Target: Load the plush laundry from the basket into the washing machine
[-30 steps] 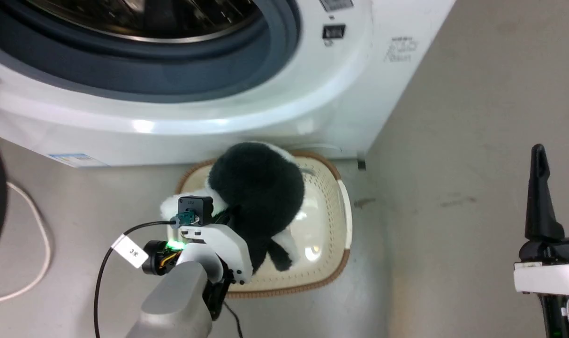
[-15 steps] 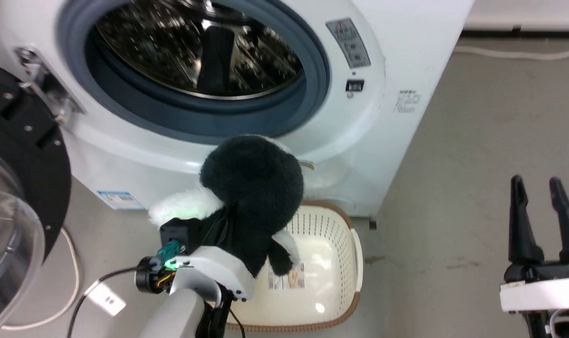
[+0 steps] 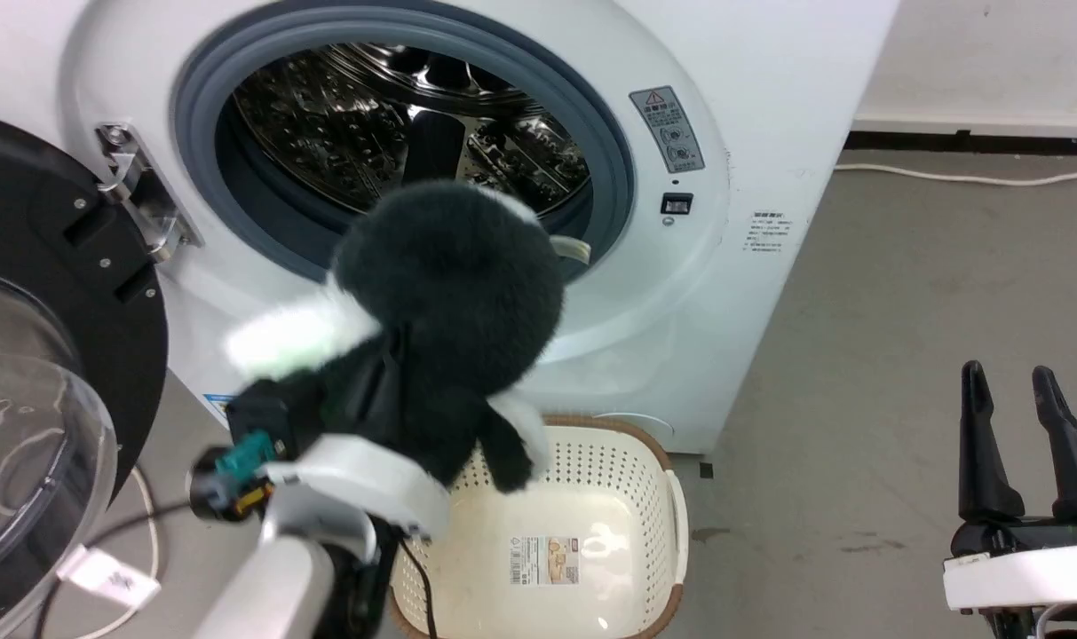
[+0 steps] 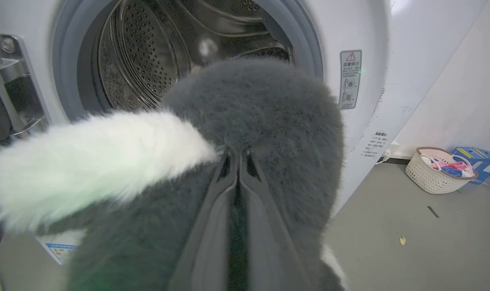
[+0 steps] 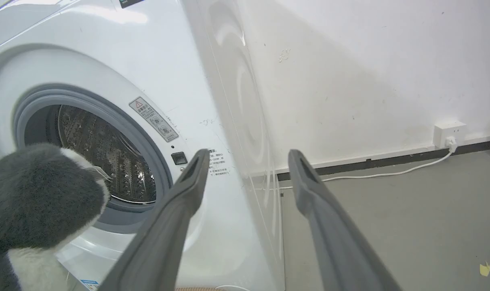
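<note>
Both fingers (image 4: pixel 210 234) of the left gripper (image 4: pixel 238 158) clamp the plush laundry (image 4: pixel 269 109) bulging beyond them.

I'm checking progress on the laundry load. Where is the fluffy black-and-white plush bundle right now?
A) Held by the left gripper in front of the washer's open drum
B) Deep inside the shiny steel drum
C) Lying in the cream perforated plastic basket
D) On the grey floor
A: the left gripper is shut on the fluffy black-and-white plush bundle, holding it above the cream perforated plastic basket and before the open mouth of the white front-loading washing machine.
</note>
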